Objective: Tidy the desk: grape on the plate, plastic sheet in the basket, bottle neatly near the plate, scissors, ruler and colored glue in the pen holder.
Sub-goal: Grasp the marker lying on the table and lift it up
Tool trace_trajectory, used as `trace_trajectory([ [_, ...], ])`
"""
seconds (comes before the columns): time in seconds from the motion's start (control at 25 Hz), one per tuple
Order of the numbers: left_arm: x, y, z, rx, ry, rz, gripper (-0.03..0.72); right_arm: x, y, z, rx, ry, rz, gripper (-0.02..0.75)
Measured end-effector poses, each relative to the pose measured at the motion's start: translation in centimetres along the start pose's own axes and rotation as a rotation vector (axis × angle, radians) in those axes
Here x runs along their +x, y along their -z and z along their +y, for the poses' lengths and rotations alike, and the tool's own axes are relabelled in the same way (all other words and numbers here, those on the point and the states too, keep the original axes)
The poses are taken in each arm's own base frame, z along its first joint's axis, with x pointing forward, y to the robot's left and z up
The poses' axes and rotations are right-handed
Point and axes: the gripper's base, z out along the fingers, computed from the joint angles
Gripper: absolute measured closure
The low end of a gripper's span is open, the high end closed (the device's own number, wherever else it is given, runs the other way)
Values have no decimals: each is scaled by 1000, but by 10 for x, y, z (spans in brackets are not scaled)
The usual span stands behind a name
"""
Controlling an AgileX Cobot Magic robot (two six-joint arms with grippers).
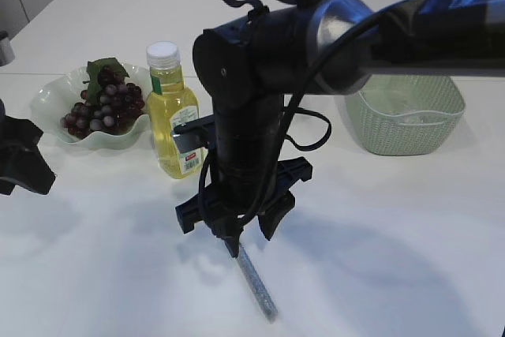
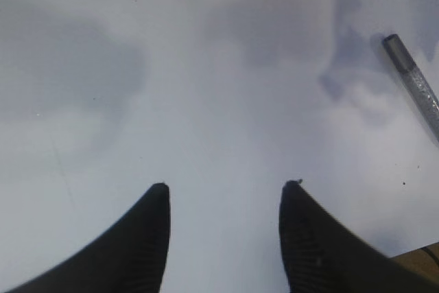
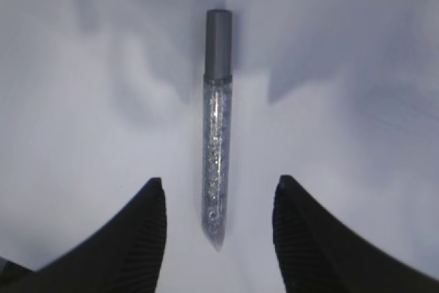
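R claw (image 3: 218, 200) wide, straddling glitter glue tube (image 3: 217, 135) flat on table; L claw (image 2: 226, 200) wide, empty.

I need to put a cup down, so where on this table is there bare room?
Bare table lies right of the glitter glue tube, in front of the basket, and front left below the plate. Crowded: plate, bottle, right gripper.

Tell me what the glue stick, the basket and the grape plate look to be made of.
Colored glue: clear tube, probably plastic, silvery glitter showing through, matte grey cap. Basket: pale green, likely molded plastic, its wall a woven-style lattice of small holes. Plate: translucent pale green with a wavy rim and soft gloss; glass or plastic, the look leaves it open.
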Motion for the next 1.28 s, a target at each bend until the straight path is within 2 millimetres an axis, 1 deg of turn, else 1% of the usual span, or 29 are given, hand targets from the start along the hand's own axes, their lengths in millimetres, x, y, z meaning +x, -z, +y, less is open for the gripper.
trace_trajectory([
  [0.2, -1, 0, 0, 4, 4, -9, 309, -7, -26, 1, 5, -3, 14, 333],
  [0.32, -1, 0, 0, 4, 4, -11, 309, -9, -37, 1, 9, -4, 29, 333],
  [0.44, -1, 0, 0, 4, 4, -11, 309, -11, -44, 1, 10, -7, 31, 333],
  [0.8, -1, 0, -1, 6, 5, -11, 309, -16, -45, 2, -2, -12, -25, 333],
  [0.96, -1, 0, -1, 6, 5, -11, 309, -18, -51, 1, 3, -11, -26, 333],
  [1.12, -1, 0, -1, 6, 5, -11, 309, -19, -53, 1, 4, -11, -31, 335],
  [1.28, -1, 0, -1, 6, 5, -11, 309, -19, -53, 1, 8, -9, -34, 373],
])
